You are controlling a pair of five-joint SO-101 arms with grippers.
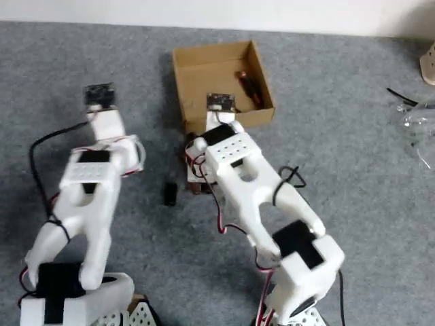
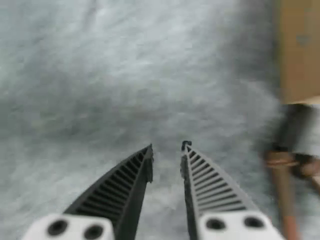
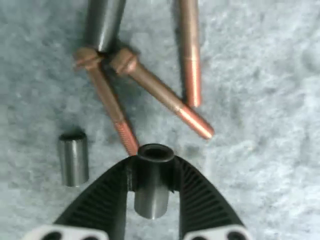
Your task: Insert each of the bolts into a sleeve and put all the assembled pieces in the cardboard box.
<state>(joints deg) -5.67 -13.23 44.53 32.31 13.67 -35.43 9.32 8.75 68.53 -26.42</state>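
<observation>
Pinching a sleeve (image 3: 151, 200) across its smooth, hard sides in my right gripper (image 3: 153, 163), I judge it light but slippery; my left gripper (image 2: 167, 150) hangs slightly parted, empty.

Grey carpet (image 1: 360, 204) underfoot, fuzzy and flat, right across. Along the far edge, a white strip (image 1: 204, 10). Over at the right edge, a clear plastic piece (image 1: 416, 125), thin black wire (image 1: 399, 96) just beside it. Higher up, a beige object (image 1: 429, 64), cut off, hard to identify.
</observation>
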